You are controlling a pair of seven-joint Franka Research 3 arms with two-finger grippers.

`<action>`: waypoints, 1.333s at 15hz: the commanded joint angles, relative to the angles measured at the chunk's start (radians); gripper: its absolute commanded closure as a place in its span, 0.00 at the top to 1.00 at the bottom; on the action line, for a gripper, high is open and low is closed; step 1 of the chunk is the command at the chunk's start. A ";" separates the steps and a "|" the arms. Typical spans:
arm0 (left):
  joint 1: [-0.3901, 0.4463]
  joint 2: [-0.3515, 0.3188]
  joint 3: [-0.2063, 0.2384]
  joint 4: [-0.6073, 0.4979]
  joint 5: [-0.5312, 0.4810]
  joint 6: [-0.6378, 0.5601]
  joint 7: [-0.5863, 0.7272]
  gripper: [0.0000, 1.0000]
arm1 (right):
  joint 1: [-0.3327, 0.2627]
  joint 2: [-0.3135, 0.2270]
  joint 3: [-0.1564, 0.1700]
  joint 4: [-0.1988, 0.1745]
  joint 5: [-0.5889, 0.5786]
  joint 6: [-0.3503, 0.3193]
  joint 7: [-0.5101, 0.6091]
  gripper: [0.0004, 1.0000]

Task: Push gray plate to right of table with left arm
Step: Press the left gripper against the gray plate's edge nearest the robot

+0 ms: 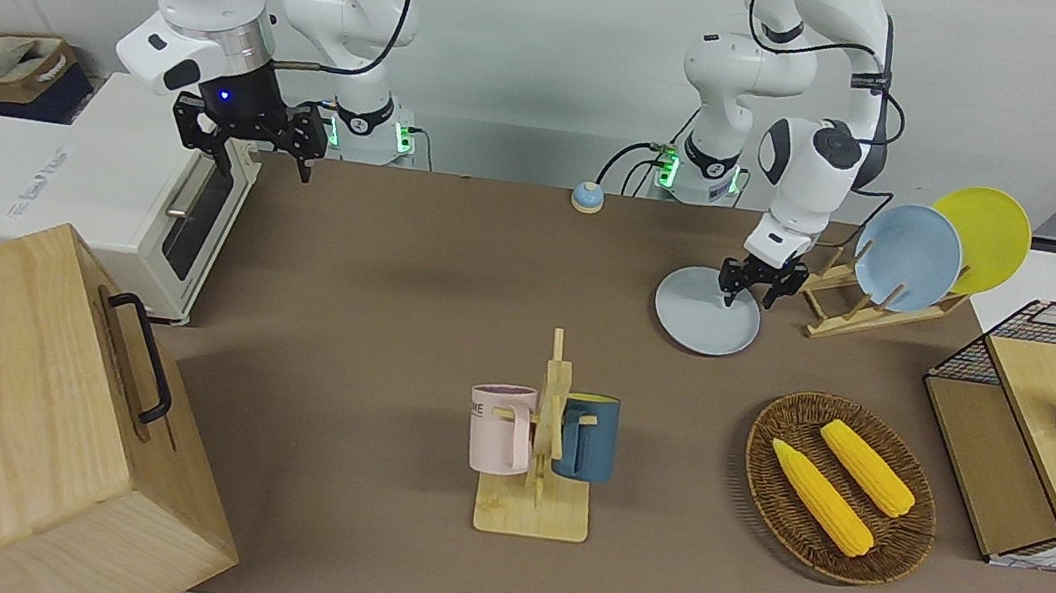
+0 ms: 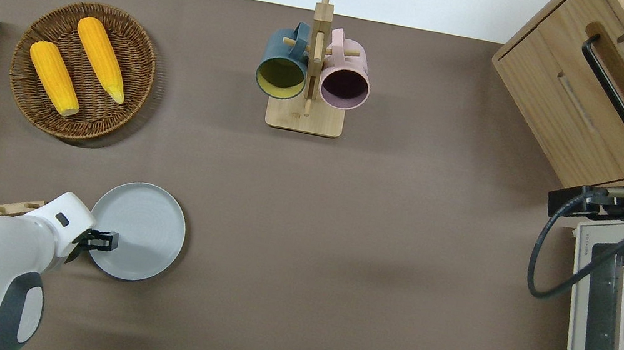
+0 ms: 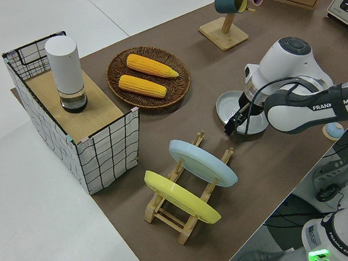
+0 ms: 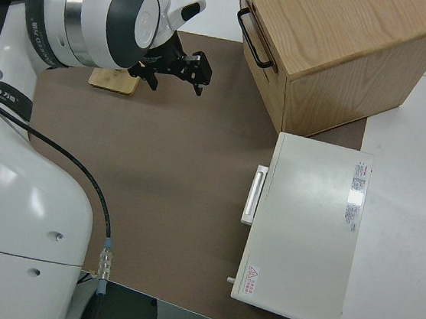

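One gray plate (image 2: 141, 229), lying at three o'clock overhead from the left gripper (image 2: 103, 240), fingers spread, tips on its rim.

The left arm (image 1: 812, 160) is reaching down with its wrist bent, its gripper (image 1: 757, 286) pointing down at the rim of the gray plate (image 2: 141, 229), fingers slightly apart. The right arm (image 1: 211, 6) is sitting parked.

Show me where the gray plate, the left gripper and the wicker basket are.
gray plate (image 2: 148, 227), overhead view, bare middle.
left gripper (image 1: 757, 286), front view, between fingertips.
wicker basket (image 1: 781, 413), front view, rim.
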 commanded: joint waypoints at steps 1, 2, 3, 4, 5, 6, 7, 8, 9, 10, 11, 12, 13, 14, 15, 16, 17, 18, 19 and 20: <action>0.016 0.015 0.000 -0.013 0.003 0.037 0.008 0.27 | -0.001 -0.006 0.000 0.001 0.007 -0.010 0.003 0.98; 0.018 0.016 0.000 -0.013 0.003 0.037 0.008 0.13 | -0.001 -0.006 0.000 0.001 0.007 -0.010 0.005 0.98; 0.018 0.016 0.000 -0.011 0.003 0.037 0.008 0.02 | -0.001 -0.006 0.000 0.001 0.007 -0.010 0.005 0.98; 0.018 0.016 -0.001 -0.011 0.003 0.037 0.008 0.00 | -0.001 -0.006 0.000 0.001 0.007 -0.010 0.003 0.98; 0.018 0.016 -0.001 -0.011 0.003 0.037 0.008 0.00 | -0.001 -0.006 0.000 0.001 0.007 -0.010 0.003 0.98; 0.018 0.016 -0.001 -0.011 0.003 0.037 0.008 0.00 | -0.001 -0.006 0.000 0.001 0.007 -0.010 0.003 0.98; 0.018 0.016 -0.001 -0.011 0.003 0.037 0.008 0.00 | -0.001 -0.006 0.000 0.001 0.007 -0.010 0.003 0.98; 0.018 0.020 0.000 -0.011 0.003 0.037 0.008 0.00 | -0.001 -0.006 0.000 0.001 0.007 -0.010 0.005 0.98; 0.016 0.021 -0.001 -0.010 0.003 0.037 0.006 0.00 | -0.001 -0.006 0.000 0.001 0.007 -0.010 0.003 0.98; 0.013 0.023 -0.001 -0.010 0.003 0.037 -0.001 0.00 | -0.001 -0.006 0.000 0.001 0.007 -0.010 0.005 0.98; 0.007 0.024 -0.001 -0.010 0.003 0.037 -0.007 0.00 | -0.001 -0.006 0.000 0.001 0.007 -0.010 0.003 0.98; 0.004 0.030 -0.003 -0.008 0.003 0.037 -0.013 0.00 | -0.001 -0.006 0.000 0.001 0.007 -0.010 0.003 0.98; 0.001 0.038 -0.012 -0.007 0.003 0.037 -0.029 0.00 | -0.001 -0.006 0.000 0.001 0.007 -0.010 0.003 0.98; -0.016 0.041 -0.013 -0.003 0.003 0.037 -0.058 0.00 | -0.001 -0.006 0.000 0.001 0.007 -0.010 0.003 0.98; -0.046 0.046 -0.013 -0.002 0.003 0.037 -0.096 0.00 | -0.001 -0.006 0.000 0.001 0.007 -0.010 0.003 0.98; -0.077 0.047 -0.013 0.000 0.003 0.037 -0.137 0.00 | -0.001 -0.006 0.000 0.001 0.007 -0.010 0.003 0.98; -0.102 0.052 -0.013 0.001 0.003 0.037 -0.168 0.00 | -0.001 -0.006 0.000 0.001 0.007 -0.010 0.003 0.98; -0.129 0.061 -0.013 0.004 0.003 0.040 -0.202 0.00 | -0.001 -0.006 0.000 0.001 0.007 -0.010 0.003 0.98; -0.157 0.069 -0.013 0.010 0.003 0.045 -0.237 0.00 | -0.001 -0.006 0.000 0.001 0.007 -0.010 0.005 0.98; -0.186 0.079 -0.013 0.013 0.003 0.048 -0.269 0.00 | -0.001 -0.006 0.000 0.001 0.007 -0.010 0.003 0.98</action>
